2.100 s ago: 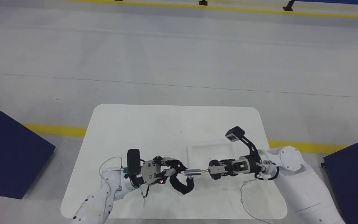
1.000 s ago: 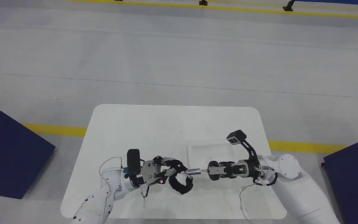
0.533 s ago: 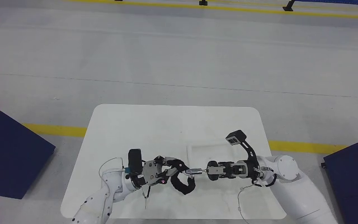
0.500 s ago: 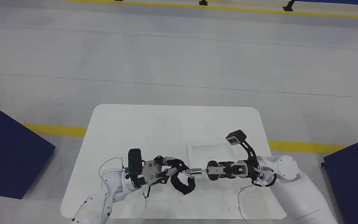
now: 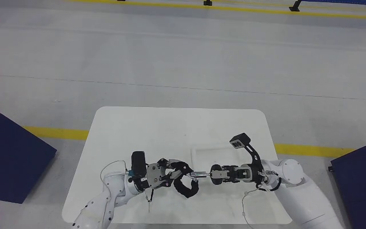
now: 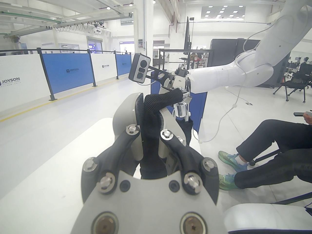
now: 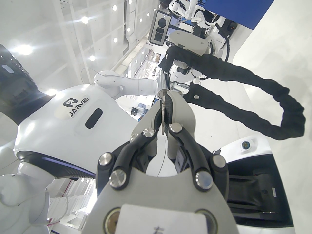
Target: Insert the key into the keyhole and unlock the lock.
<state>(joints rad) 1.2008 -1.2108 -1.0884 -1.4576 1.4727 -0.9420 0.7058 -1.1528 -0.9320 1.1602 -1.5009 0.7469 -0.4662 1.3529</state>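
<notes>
Lock point(image 5: 184, 189): black fabric-sleeved cable loop ending in a silver cylinder point(image 7: 160, 83), held up over the white desk point(image 5: 143, 131) between the two claws. Curls out of the left claw point(image 5: 178, 169), sweeps down and round below it, then comes back up to the cylinder just beside that claw's fingertips. The lowest bend of the loop hangs well clear of the desk.

Left claw next in size: closed narrow on the sleeved cable, with fingers point(image 6: 127, 115) pressed on either side of the black fabric. Gripped stretch of cable plainly seen between the claw's fingers in the left wrist view; cylinder half hidden there behind the cable's end, just past the fingertips.

Right claw point(image 7: 167, 99) facing the left one, fingertip to fingertip, with the cylinder directly ahead of it. Pinched almost shut on the key point(image 7: 162, 116), a thin metal piece seen edge-on between the pads.

Key lined up with the cylinder's end and reaching it right at the right claw's tips. Meeting point masked by those tips, so not clear how far into the cylinder the blade sits, nor whether turned. In the top view, too small to make out: just a short bright link between the two claws.
</notes>
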